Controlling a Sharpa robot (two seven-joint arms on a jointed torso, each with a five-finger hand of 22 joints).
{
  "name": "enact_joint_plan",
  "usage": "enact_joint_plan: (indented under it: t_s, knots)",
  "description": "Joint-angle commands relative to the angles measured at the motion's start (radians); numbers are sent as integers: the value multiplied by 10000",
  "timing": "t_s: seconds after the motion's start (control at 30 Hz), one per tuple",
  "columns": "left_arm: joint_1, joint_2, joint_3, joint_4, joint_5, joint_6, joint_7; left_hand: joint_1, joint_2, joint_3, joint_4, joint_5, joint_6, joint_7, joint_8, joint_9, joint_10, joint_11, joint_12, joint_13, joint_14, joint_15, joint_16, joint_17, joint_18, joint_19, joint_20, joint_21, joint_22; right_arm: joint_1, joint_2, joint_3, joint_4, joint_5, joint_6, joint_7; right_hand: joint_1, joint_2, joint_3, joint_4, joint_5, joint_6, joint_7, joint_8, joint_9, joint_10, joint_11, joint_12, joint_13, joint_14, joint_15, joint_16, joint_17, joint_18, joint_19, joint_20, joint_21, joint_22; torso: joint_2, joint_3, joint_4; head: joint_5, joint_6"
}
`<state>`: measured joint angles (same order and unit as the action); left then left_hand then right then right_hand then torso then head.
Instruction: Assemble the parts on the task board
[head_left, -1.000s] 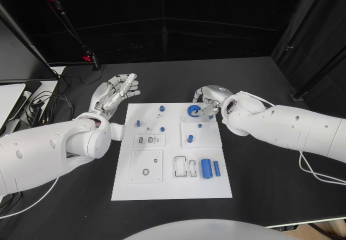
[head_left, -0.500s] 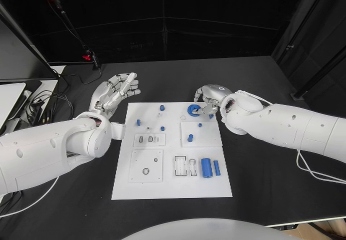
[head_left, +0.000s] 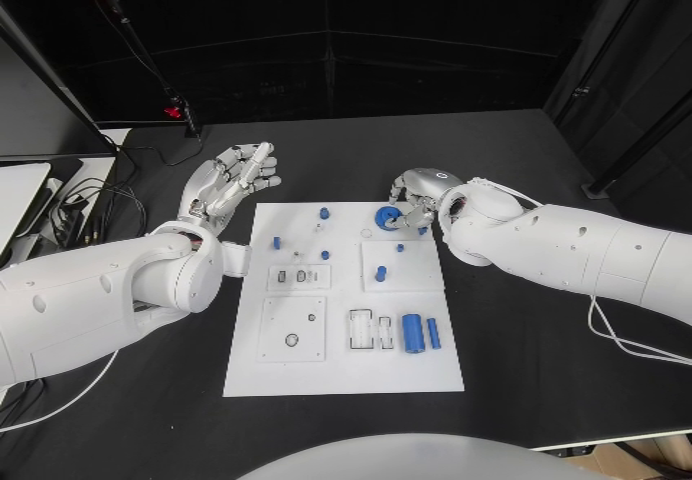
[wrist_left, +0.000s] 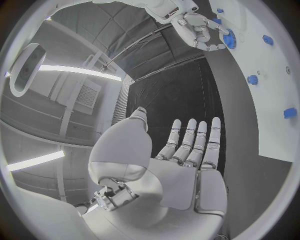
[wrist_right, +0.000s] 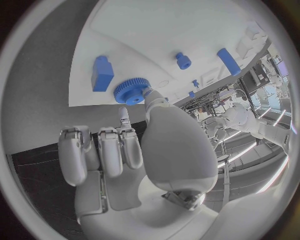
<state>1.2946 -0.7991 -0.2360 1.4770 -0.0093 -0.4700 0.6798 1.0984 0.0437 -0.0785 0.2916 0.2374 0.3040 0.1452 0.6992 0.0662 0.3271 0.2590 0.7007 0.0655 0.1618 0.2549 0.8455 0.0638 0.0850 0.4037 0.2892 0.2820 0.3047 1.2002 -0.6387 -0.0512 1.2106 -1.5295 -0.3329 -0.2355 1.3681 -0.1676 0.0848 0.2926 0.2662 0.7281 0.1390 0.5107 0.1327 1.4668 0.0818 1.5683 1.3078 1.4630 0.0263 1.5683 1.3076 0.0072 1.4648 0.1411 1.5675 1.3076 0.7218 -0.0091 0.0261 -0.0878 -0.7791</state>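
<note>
- Gear work occupies the right hand (head_left: 418, 195): its fingertips pinch the blue gear (head_left: 387, 219), which sits at the far edge of the task board (head_left: 346, 375), toward the board's far right corner.
- In the right wrist view the gear (wrist_right: 130, 90) shows a toothed rim, with a fingertip pressed on that rim; whether it is already seated on a peg I cannot tell.
- The gear looks like small rigid plastic, light and stiff. Its teeth should give purchase, so the rim is the place to grip; a tilted hold would likely jam it on a peg.
- The left hand (head_left: 231, 185) hovers over the bare tabletop just beyond the board's far left corner, fingers straight and apart, holding nothing.
- Close by the gear stand a blue block (wrist_right: 102, 73) and a small blue peg (wrist_right: 182, 60); the block is near enough that the fingers could knock it.
- Two blue bars (head_left: 420, 333) lie side by side nearer the board's front edge, well apart from the gear.
- Cables (head_left: 94, 205) trail along the tabletop's left edge, away from the work.
</note>
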Motion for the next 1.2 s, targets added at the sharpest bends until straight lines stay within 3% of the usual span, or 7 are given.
enact_joint_plan:
  t_s: [0.03, 0.5, 1.07, 1.2]
  knots:
    - [12, -9, 5, 15, -80, 89, 1948, 8, 66, -61, 3, 57, 20, 1508, -47, -11, 70, 28, 18, -9, 12, 51, -61, 4, 82, -81, 5, -8, -9, 18, 27, 5, -33, -69, 262, -102, -50, 51, 63, -10, -55, 204, -19, -129, -62, 1040, -86, 25, 2630, 1077, -84, 25, 2632, -72, 1060, -100, 33, 2632, -8, -1, 5, -17, -15]
    - [13, -6, 5, -22, -80, 108, 1888, 11, 72, -69, 4, 65, 16, 1508, -50, -11, 70, 28, 17, -9, 12, 51, -62, 4, 81, -86, 5, -9, -11, 18, 140, 6, -100, -69, 415, -187, -12, 96, 127, -18, -65, 727, -168, -916, -364, 1040, -237, 25, 2630, 1077, -212, 25, 2632, -72, 1060, -221, 33, 2632, -4, -1, -8, 66, -53]
    - [13, -38, 5, -8, -80, 110, 1836, 11, 73, -73, 5, 67, 15, 1508, -52, -11, 69, 28, 17, -10, 12, 51, -63, 4, 81, -95, 6, -14, -17, 16, 104, 6, 0, -95, 235, -169, 547, 439, 667, -161, -156, 2273, -328, -1879, -600, 1040, -379, 25, 2630, 1077, -324, 25, 2632, -72, 1060, -350, 33, 2632, -4, 4, 2, 102, -76]
    - [13, -37, 5, -12, -80, 108, 1829, 10, 76, -82, 7, 71, 11, 1509, -55, -11, 68, 28, 15, -10, 10, 52, -65, 4, 80, -102, 6, -16, -21, 16, 104, 6, 25, -105, 238, -191, 598, 463, 711, -168, -161, 2480, -339, -1969, -606, 1040, -386, 25, 2630, 1077, -330, 25, 2632, -72, 1060, -352, 33, 2632, -6, 3, -1, 88, -78]
